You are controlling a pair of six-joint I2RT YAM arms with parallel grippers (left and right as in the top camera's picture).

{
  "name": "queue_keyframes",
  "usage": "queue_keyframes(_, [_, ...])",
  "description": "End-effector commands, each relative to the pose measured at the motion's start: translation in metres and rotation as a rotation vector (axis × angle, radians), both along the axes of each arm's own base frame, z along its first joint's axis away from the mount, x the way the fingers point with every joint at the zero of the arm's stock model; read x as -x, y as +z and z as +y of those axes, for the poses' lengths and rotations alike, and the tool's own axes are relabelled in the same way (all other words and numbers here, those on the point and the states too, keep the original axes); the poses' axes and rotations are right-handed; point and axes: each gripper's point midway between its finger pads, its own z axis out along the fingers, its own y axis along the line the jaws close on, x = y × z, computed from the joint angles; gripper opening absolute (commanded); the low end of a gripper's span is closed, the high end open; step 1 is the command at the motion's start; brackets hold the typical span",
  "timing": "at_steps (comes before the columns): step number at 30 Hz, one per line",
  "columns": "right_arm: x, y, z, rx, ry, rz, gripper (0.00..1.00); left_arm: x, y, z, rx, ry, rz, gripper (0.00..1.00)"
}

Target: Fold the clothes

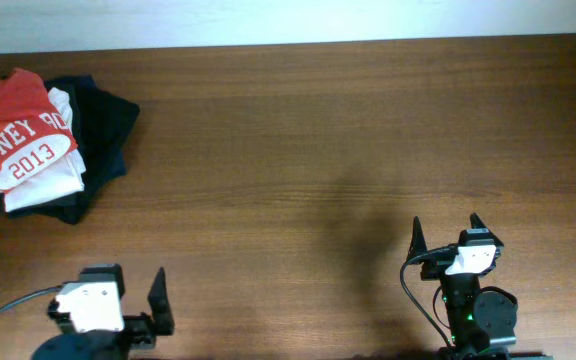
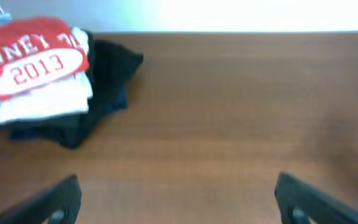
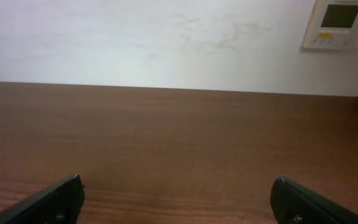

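The orange-red T-shirt (image 1: 13, 120) lies folded on top of a stack at the table's far left, with white lettering and "2013" facing up. It also shows in the left wrist view (image 2: 33, 50) at the upper left. My left gripper (image 1: 130, 290) (image 2: 178, 190) is open and empty near the table's front edge, well short of the stack. My right gripper (image 1: 446, 226) (image 3: 178, 186) is open and empty near the front edge on the right, over bare wood.
Under the T-shirt lie a plain white folded garment (image 1: 46, 185) (image 2: 42, 102) and dark navy/black folded garments (image 1: 103, 125) (image 2: 107, 74). The brown wooden table (image 1: 318, 140) ends at a white wall at the back. A wall control panel (image 3: 340, 23) shows in the right wrist view.
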Motion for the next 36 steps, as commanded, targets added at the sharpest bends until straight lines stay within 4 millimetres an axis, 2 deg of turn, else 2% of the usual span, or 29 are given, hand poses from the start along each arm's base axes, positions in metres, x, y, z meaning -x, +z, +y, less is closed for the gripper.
queue_keyframes(1, [0.000, -0.003, 0.000, 0.002, 0.000, 0.002, 0.99, -0.016, -0.043, 0.002, 0.000, 0.021, -0.025, 0.99])
queue_keyframes(3, [0.000, -0.003, 0.000, 0.002, 0.000, 0.002, 0.99, -0.034, -0.063, 0.001, 0.007, 0.021, -0.092, 0.99])
queue_keyframes(5, [0.000, -0.003, 0.000, 0.002, 0.000, 0.002, 0.99, -0.045, -0.069, 0.000, 0.012, 0.020, -0.152, 0.99])
queue_keyframes(13, [0.000, -0.003, 0.000, 0.002, 0.000, 0.002, 0.99, -0.085, -0.071, -0.002, 0.036, 0.028, -0.457, 0.99])
queue_keyframes(16, [0.000, -0.003, 0.000, 0.002, 0.000, 0.002, 0.99, -0.090, -0.069, -0.003, 0.021, 0.020, -0.541, 0.99])
queue_keyframes(18, [0.000, -0.003, 0.000, 0.002, 0.000, 0.002, 0.99, -0.090, -0.075, -0.006, -0.036, -0.015, -0.515, 0.99])
queue_keyframes(21, [0.000, -0.003, 0.000, 0.002, 0.000, 0.002, 0.99, -0.090, -0.109, -0.015, -0.043, -0.087, -0.378, 0.99])
queue_keyframes(36, [0.000, -0.003, 0.000, 0.002, 0.000, 0.002, 0.99, -0.090, -0.109, -0.016, -0.043, -0.090, -0.378, 0.99])
